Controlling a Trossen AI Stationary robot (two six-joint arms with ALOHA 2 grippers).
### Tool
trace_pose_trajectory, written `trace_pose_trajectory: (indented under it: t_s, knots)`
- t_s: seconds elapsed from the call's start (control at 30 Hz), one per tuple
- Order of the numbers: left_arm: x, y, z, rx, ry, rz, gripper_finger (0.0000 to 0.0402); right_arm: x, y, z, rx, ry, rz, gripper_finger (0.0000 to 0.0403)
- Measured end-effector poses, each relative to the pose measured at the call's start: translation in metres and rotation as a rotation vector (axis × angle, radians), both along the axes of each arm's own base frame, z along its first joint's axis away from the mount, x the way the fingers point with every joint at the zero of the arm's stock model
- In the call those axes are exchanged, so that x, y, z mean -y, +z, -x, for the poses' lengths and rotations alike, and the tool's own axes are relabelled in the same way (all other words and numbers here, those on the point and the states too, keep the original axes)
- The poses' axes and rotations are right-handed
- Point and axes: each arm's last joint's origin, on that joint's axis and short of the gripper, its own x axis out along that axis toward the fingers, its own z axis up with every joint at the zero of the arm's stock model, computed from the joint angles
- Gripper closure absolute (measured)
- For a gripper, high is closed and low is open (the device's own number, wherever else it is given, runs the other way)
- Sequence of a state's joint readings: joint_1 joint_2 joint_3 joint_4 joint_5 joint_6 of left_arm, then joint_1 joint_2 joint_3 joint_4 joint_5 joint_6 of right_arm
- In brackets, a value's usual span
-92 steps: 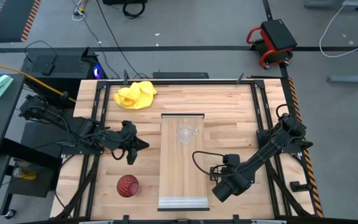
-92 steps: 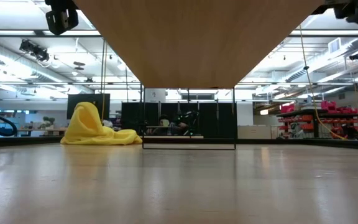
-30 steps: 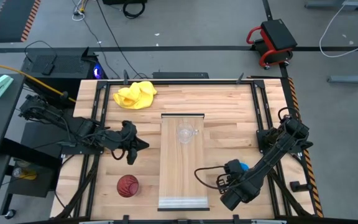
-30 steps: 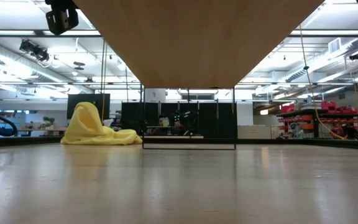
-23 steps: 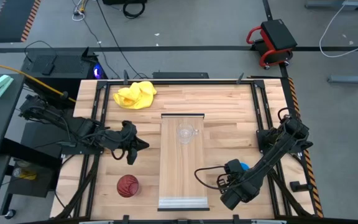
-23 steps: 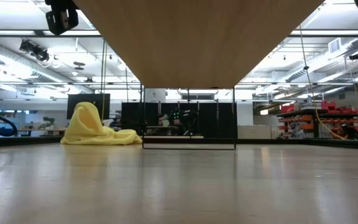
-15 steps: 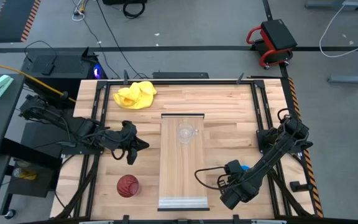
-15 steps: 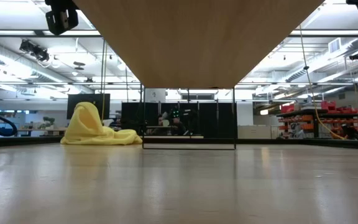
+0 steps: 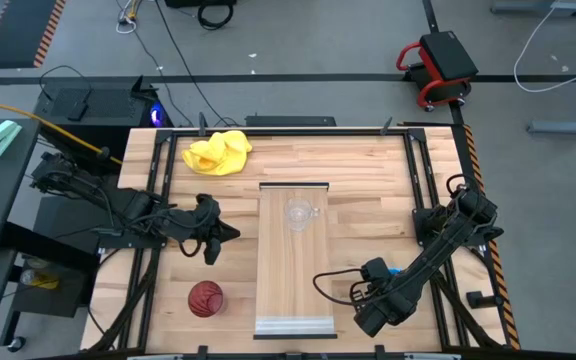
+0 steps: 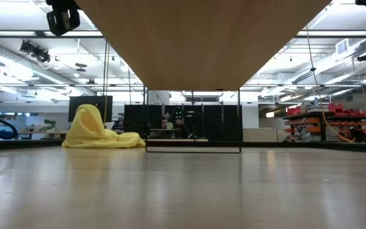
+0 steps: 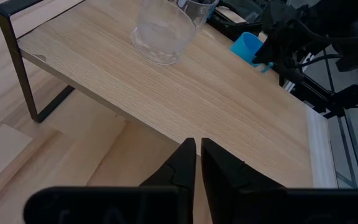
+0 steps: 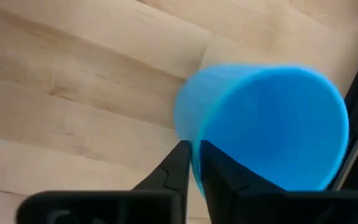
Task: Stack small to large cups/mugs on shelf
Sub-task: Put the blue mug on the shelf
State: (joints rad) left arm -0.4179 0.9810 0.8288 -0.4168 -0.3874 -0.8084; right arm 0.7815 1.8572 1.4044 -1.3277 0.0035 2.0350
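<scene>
The light-wood shelf [image 9: 293, 275] stands mid-table on thin dark legs; its underside [image 10: 202, 44] fills the top of the low view. The clear glass mug [image 9: 299, 214] [image 11: 166, 31] stands upright on the shelf's far half. The dark red ribbed cup [image 9: 205, 298] stands on the table left of the shelf, near the front. My right gripper [image 9: 378, 270] [image 12: 196, 163], right of the shelf, is shut on the bright blue mug [image 9: 396, 269] [image 11: 248, 46]. My left gripper [image 9: 230, 233] [image 11: 197, 152] is shut and hovers left of the shelf. My right gripper pinches the blue mug's edge [image 12: 194, 146], where the side wall meets its round face, with one finger on each side of the wall. That face is the mouth. The mug is roughly upright in the hold, over the table.
A crumpled yellow cloth [image 9: 218, 152] [image 10: 97, 130] lies at the table's far left. Dark rails [image 9: 423, 180] run along the table's left and right sides. Bare wood shows between shelf and rails. The right arm's cable [image 9: 333, 285] loops over the shelf's right edge.
</scene>
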Motion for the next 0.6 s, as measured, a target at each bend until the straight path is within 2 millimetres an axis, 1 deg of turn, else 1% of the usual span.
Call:
trace_pose_trajectory:
  t_s: [0.1, 0.27, 0.37, 0.47, 0.6]
  knots:
    - [0.000, 0.000, 0.000, 0.000, 0.000, 0.000, 0.0375, 0.000, 0.000, 0.000, -0.005, 0.000, -0.004, 0.0392]
    - [0.000, 0.000, 0.000, 0.000, 0.000, 0.000, 0.0378, -0.001, 0.001, 0.000, -0.024, 0.020, -0.026, 0.0387]
    - [0.000, 0.000, 0.000, 0.000, 0.000, 0.000, 0.0374, -0.004, 0.006, -0.001, -0.034, 0.063, -0.074, 0.0395]
    - [0.000, 0.000, 0.000, 0.000, -0.001, -0.003, 0.0370, -0.005, 0.023, -0.001, -0.022, 0.118, -0.145, 0.0395]
    - [0.000, 0.000, 0.000, 0.001, -0.001, -0.001, 0.0372, -0.003, 0.060, 0.002, 0.023, 0.167, -0.224, 0.0398]
